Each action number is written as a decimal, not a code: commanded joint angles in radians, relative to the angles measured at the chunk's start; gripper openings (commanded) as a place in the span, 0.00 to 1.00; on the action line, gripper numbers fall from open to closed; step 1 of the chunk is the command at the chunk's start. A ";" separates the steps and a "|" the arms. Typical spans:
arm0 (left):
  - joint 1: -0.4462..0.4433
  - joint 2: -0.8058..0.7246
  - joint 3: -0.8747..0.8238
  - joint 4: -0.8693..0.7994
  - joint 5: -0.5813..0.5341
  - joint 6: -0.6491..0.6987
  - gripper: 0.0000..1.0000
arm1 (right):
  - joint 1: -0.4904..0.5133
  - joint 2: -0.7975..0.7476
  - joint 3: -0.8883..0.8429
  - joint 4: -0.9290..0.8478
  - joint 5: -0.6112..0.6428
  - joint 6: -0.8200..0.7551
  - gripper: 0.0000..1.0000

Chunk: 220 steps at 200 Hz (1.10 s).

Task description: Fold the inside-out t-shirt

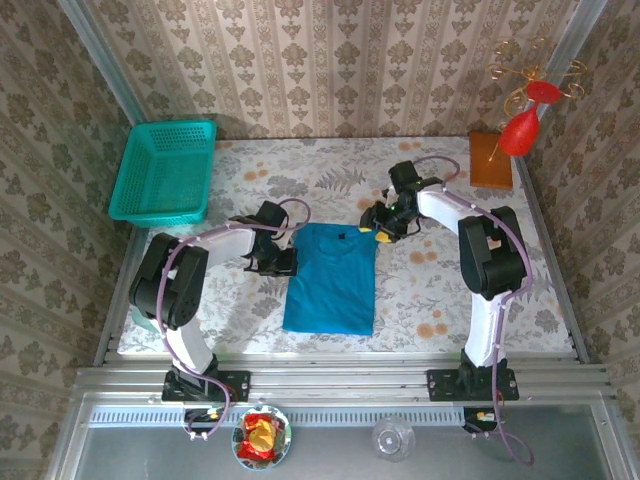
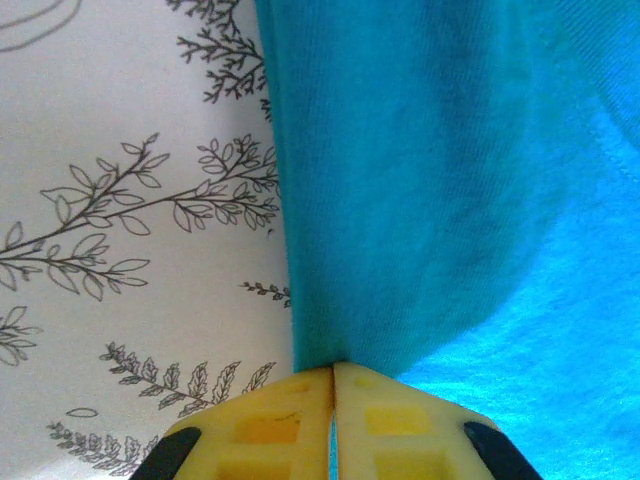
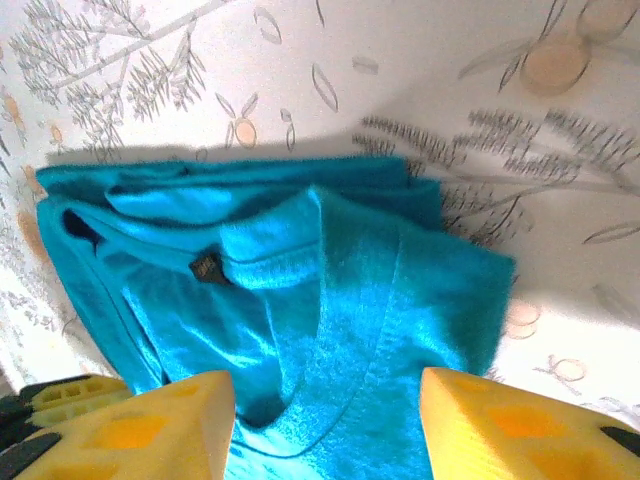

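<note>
T-shirt (image 1: 330,285) lies lengthwise near-to-far. Left gripper (image 1: 285,262) pinches its left edge; right gripper (image 1: 381,228) gapes open above its far right corner.

The left arm (image 1: 215,240) and the right arm (image 1: 447,207) match: glossy white tubular links between bulky black joint housings, each on a black base plate (image 1: 205,385). A thin mauve cable (image 1: 298,205) loops along each arm. The left gripper (image 2: 333,368) has pale yellow moulded plastic fingers (image 2: 270,430) with shallow rectangular recesses and black mounts at the outer corners. The right gripper (image 3: 325,378) has the same blocky yellow fingers (image 3: 500,425).
</note>
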State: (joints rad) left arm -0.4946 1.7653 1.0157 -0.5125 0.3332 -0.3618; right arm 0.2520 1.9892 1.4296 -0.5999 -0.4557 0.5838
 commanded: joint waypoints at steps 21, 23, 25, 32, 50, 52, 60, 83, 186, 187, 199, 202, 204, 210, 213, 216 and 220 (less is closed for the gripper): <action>0.007 0.016 -0.044 -0.014 -0.052 0.027 0.11 | -0.012 0.067 0.073 -0.118 0.130 -0.090 0.51; 0.007 0.016 -0.044 -0.015 -0.052 0.025 0.11 | -0.012 0.070 0.074 -0.119 0.129 -0.092 0.50; 0.006 0.016 -0.045 -0.015 -0.052 0.024 0.11 | -0.013 0.073 0.076 -0.119 0.129 -0.093 0.50; 0.007 0.015 -0.048 -0.015 -0.051 0.024 0.11 | -0.013 0.082 0.084 -0.119 0.127 -0.097 0.50; 0.006 0.016 -0.053 -0.014 -0.049 0.023 0.11 | -0.013 0.102 0.099 -0.117 0.111 -0.103 0.48; 0.006 0.016 -0.054 -0.014 -0.048 0.023 0.11 | -0.013 0.105 0.100 -0.115 0.108 -0.104 0.48; 0.007 0.016 -0.057 -0.014 -0.048 0.023 0.11 | -0.013 0.112 0.104 -0.115 0.098 -0.103 0.46; 0.007 0.016 -0.062 -0.013 -0.049 0.019 0.11 | -0.012 0.123 0.109 -0.097 0.060 -0.093 0.43; 0.007 0.010 -0.073 -0.010 -0.036 0.008 0.10 | 0.020 0.019 0.144 -0.071 -0.057 -0.040 0.00; 0.007 0.010 -0.073 -0.011 -0.036 0.008 0.10 | 0.020 0.020 0.144 -0.070 -0.059 -0.039 0.00; 0.007 0.010 -0.072 -0.012 -0.036 0.009 0.10 | 0.020 0.027 0.143 -0.054 -0.088 -0.031 0.00; 0.006 0.010 -0.073 -0.012 -0.036 0.009 0.10 | 0.020 0.029 0.142 -0.048 -0.094 -0.028 0.00; 0.006 0.010 -0.074 -0.012 -0.036 0.008 0.10 | 0.020 0.032 0.141 -0.044 -0.099 -0.027 0.00; 0.007 0.010 -0.074 -0.012 -0.036 0.008 0.10 | 0.021 0.035 0.139 -0.037 -0.110 -0.023 0.00; 0.007 0.010 -0.074 -0.012 -0.036 0.008 0.10 | 0.020 0.039 0.138 -0.035 -0.113 -0.023 0.00; 0.007 0.010 -0.075 -0.012 -0.036 0.008 0.10 | 0.020 0.043 0.140 -0.033 -0.115 -0.022 0.00; 0.007 0.010 -0.075 -0.012 -0.034 0.007 0.10 | 0.019 0.048 0.141 -0.031 -0.119 -0.022 0.00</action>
State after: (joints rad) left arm -0.4900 1.7473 0.9855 -0.4770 0.3420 -0.3622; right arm 0.2691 2.0392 1.5520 -0.6514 -0.5022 0.5377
